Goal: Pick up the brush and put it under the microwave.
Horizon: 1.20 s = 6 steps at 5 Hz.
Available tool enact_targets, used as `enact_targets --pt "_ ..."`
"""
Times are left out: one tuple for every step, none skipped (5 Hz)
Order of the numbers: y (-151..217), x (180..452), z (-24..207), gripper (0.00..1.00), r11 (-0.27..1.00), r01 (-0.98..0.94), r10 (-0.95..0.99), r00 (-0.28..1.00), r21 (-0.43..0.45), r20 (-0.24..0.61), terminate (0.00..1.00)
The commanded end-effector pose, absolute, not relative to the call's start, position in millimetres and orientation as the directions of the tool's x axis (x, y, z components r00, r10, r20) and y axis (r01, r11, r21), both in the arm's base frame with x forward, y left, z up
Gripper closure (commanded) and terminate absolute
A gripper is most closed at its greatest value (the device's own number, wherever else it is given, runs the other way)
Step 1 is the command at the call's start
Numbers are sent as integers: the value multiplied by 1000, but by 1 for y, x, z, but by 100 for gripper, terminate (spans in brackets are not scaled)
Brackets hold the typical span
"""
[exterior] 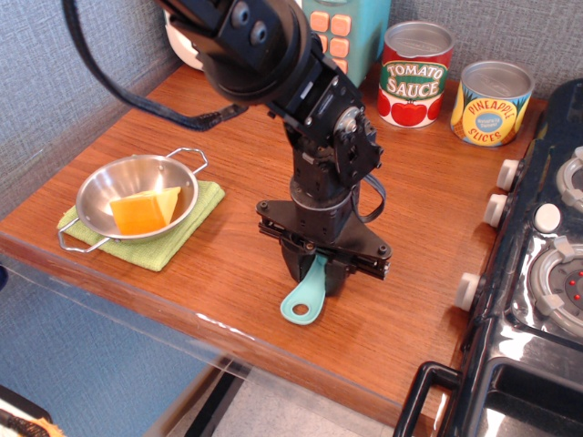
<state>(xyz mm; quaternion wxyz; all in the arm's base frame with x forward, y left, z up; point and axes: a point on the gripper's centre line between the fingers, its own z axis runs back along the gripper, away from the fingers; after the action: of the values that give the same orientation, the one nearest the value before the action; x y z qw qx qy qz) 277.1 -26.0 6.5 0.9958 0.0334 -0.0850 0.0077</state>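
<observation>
The teal brush [304,298] lies on the wooden counter near its front edge; only its flat handle with the hole shows, the bristle head is hidden under the gripper. My black gripper [316,276] points straight down over it with its fingers closed on the handle. The microwave [339,29] stands at the back of the counter, mostly hidden by the arm; only a teal side with salmon-pink buttons and a cream corner show.
A steel bowl [97,189] with an orange wedge [144,210] sits on a green cloth [182,232] at the left. A tomato sauce can [414,75] and a pineapple slices can [491,103] stand at the back right. A black toy stove [536,273] borders the right side.
</observation>
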Motion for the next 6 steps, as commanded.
enact_targets --pt "-11 291 64 100 1000 2 -9 965 25 261 0" --pt "22 311 106 100 1000 -30 29 950 -2 311 0" --pt "72 350 127 100 997 -76 63 941 25 332 0" --pt "121 381 114 100 992 -102 73 940 71 333 0" --pt "170 408 85 100 993 -81 52 952 84 301 0" --pt "214 413 68 100 993 -30 -3 963 118 269 0"
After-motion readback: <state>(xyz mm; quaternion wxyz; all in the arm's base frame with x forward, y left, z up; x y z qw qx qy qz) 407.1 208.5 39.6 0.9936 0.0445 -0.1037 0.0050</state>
